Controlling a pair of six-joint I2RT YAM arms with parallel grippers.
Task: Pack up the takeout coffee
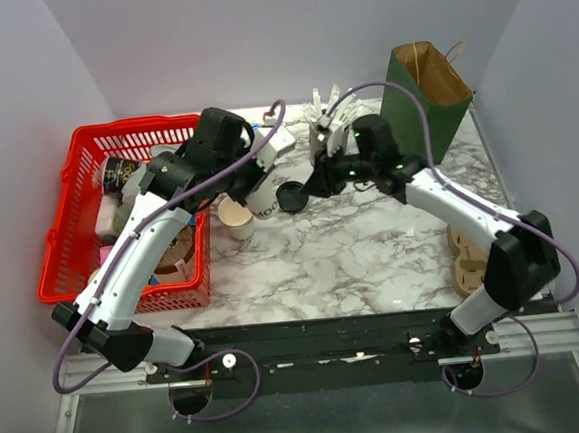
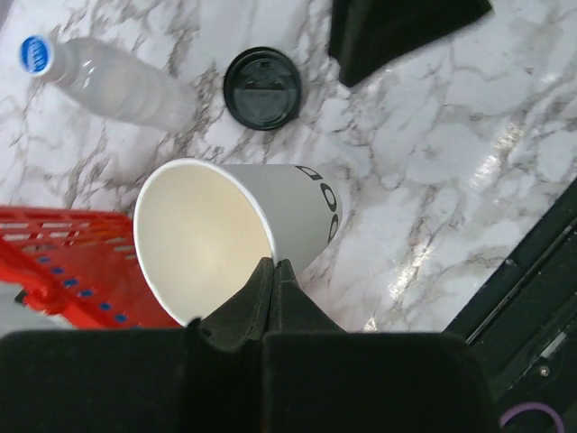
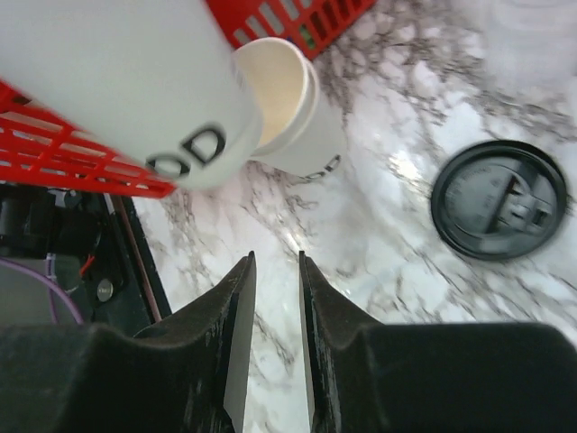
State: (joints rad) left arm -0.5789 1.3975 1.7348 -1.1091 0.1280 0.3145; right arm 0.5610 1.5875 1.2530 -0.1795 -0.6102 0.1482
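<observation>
Lidding step, I'd say: left gripper [image 2: 275, 271] pinches the rim of the unlidded paper cup [image 2: 297, 209], mid-table toward the far edge; black lid [image 2: 262, 87] lies beside it; right gripper [image 3: 276, 302], narrow and empty, should fetch it

The white cup [image 3: 117, 81], blurred, runs off the right wrist view's top edge.

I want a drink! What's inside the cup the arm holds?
Nothing visible: the cup in the left gripper shows a bare cream inside. Its fingers cover a bit at the rim.
</observation>
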